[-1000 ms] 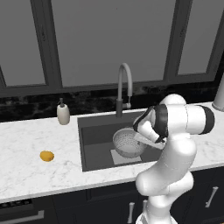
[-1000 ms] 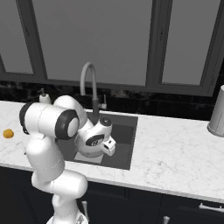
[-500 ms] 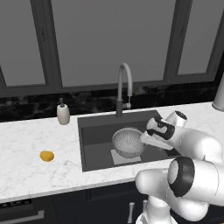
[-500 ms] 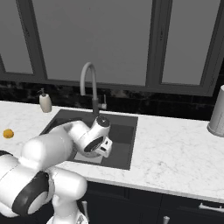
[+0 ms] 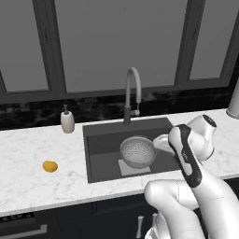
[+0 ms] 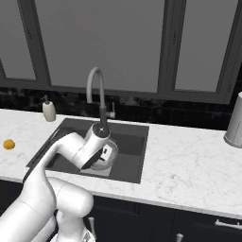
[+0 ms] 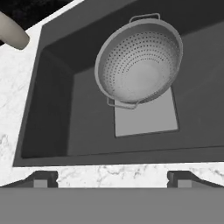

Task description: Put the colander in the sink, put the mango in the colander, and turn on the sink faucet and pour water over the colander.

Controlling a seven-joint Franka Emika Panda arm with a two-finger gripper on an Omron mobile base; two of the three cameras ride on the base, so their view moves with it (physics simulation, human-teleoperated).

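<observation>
Hand view, looking down along the pincer [image 7: 112, 177]: its two dark fingertips [image 7: 41, 178] stand far apart at the bottom edge, spread wide with nothing between them, over the white marble table [image 7: 13, 131] at the near rim of the sink [image 7: 52, 118]. Inside that dark grey basin sits the colander [image 7: 140, 65], a round silvery bowl dotted with holes, upright, with a small loop handle on each of two opposite sides. It rests partly over the lighter grey square [image 7: 148, 118] on the sink floor. Left base view shows the same colander [image 5: 137, 150] in the middle of the sink [image 5: 100, 140], below the arched sink faucet [image 5: 132, 93], which rises from the table behind the basin. The mango [image 5: 50, 166], a small orange-yellow oval, lies on the table [image 5: 37, 186] well to the left of the sink, apart from everything else. A cream soap bottle [image 5: 67, 121] stands near the sink's back left corner. Right base view shows the white arm reaching over the sink [image 6: 127, 151], partly covering the colander [image 6: 106, 163].
</observation>
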